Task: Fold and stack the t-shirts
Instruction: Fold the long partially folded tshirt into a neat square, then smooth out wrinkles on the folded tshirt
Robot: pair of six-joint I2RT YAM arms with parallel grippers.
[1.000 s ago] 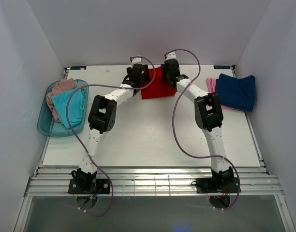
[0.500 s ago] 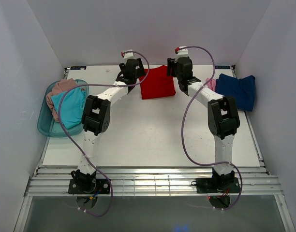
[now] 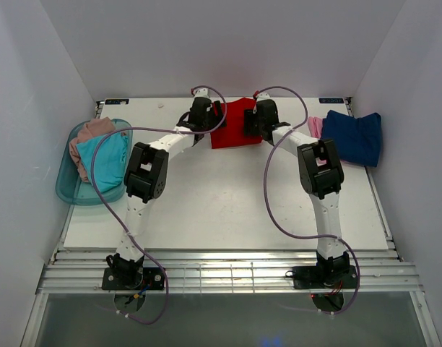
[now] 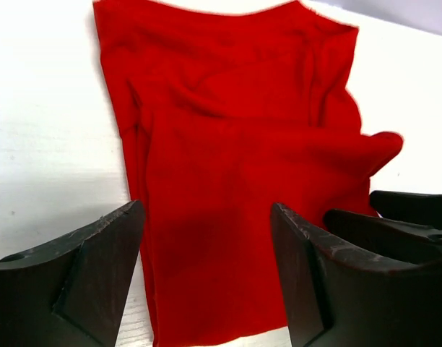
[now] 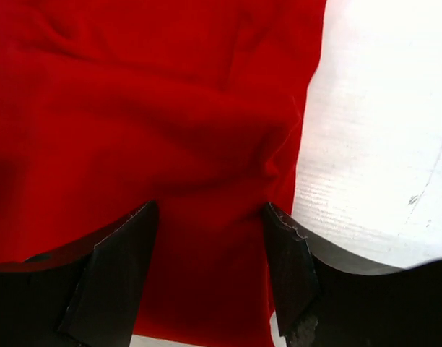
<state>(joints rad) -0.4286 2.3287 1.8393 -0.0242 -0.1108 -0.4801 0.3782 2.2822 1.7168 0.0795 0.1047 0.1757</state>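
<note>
Left gripper [image 3: 215,116] sits at the left edge of the red shirt [image 3: 234,124], jaws spread wide, nothing clamped; its fingers [image 4: 98,267] straddle the cloth, which lies flat between them; right gripper [image 3: 251,121] sits at the shirt's right edge, likewise spread, its fingers [image 5: 113,275] either side of a shallow wrinkle; whether any fingertip touches the cloth cannot be told

Half a second ago the two grippers stood wider apart, off either side of the shirt and a little farther back; both have since closed in over its edges, leaving less red showing between them; the shirt itself has not shifted

The red shirt lies at the far middle of the table [image 3: 228,210], folded into a nearly square packet, slightly skewed, near edge tipping down to the left; from above neither side reads as clearly longer; in the left wrist view it runs lengthwise away from the fingers

At the far right a navy shirt [image 3: 354,137] lies on a light pink one [image 3: 316,127]; at the left, the tub [image 3: 62,189] holds a turquoise shirt [image 3: 109,159] and a pink-beige one [image 3: 91,134]
</note>
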